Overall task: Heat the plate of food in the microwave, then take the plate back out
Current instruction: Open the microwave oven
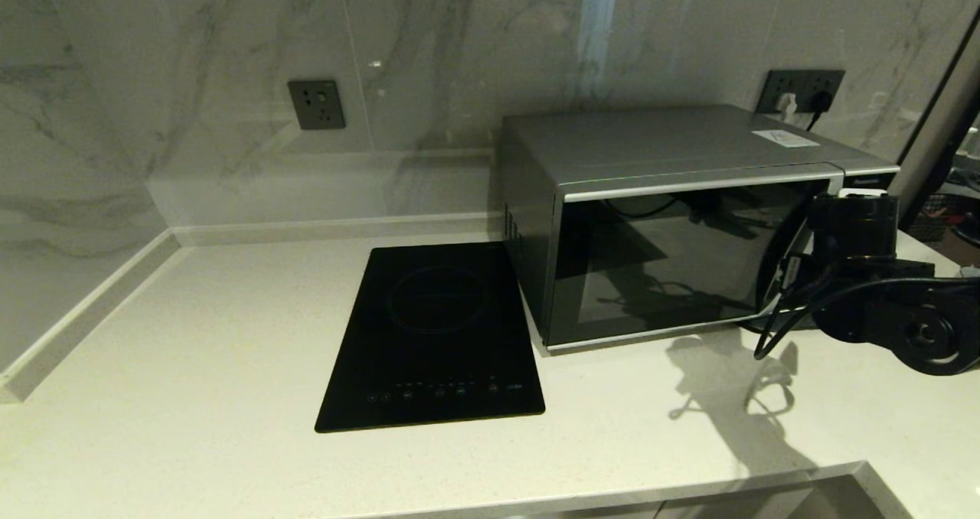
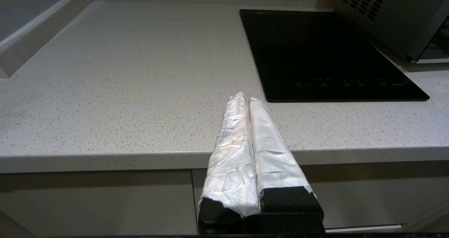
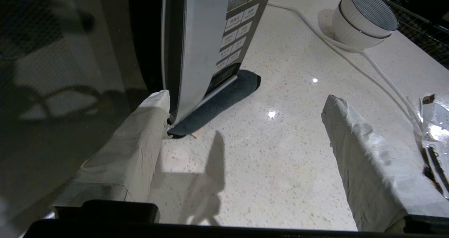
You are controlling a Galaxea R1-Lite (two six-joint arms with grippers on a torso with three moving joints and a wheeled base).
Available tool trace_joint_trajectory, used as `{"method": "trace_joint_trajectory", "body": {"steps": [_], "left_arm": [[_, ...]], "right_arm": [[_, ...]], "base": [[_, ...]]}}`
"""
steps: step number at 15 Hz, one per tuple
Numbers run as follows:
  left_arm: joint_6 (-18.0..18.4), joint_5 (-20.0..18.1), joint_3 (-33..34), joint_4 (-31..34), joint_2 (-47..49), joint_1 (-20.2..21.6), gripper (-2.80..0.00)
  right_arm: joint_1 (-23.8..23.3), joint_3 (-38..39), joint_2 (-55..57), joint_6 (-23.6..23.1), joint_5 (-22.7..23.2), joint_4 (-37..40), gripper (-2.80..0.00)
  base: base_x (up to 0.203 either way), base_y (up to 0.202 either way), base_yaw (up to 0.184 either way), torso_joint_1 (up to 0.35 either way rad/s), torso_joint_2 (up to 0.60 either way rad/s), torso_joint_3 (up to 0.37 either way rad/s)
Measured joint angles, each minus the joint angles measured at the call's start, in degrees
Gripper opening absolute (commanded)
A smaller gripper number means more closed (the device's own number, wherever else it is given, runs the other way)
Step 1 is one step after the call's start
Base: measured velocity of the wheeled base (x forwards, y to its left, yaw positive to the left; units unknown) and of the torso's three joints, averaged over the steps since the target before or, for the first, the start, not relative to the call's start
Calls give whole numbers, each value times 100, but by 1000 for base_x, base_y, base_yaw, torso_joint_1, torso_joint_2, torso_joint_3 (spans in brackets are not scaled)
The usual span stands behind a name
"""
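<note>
On the pale speckled stone countertop [image 1: 191,366]: large silver-grey boxy microwave [image 1: 658,220], door shut; flat black induction hob [image 1: 436,335] beside its left; right gripper [image 3: 245,125] at its handle, fingers spread; left gripper [image 2: 247,101] left of it, fingers pressed together.

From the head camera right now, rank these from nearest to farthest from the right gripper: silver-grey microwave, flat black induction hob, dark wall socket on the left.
1. Silver-grey microwave: right gripper, open, sits at its door handle.
2. Flat black induction hob: on the counter, left of the microwave.
3. Dark wall socket: on the marble wall, far left.
</note>
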Motion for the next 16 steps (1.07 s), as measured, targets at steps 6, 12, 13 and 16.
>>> {"method": "trace_joint_trajectory", "body": {"steps": [6,12,13,16], "left_arm": [[-1,-2,0,1,0,0,-280],[1,0,0,0,0,-2,-280],[-1,2,0,0,0,-2,-280],[-2,0,0,-1,0,0,-280]], "right_arm": [[-242,-523,480,7,157,-9,0],[-494,-676,717,5,317,-6,0],[-525,-685,736,9,318,-9,0],[-588,-692,770,25,332,-12,-280]], "base": [[0,0,0,0,0,0],[0,0,0,0,0,0],[0,0,0,0,0,0],[0,0,0,0,0,0]]}}
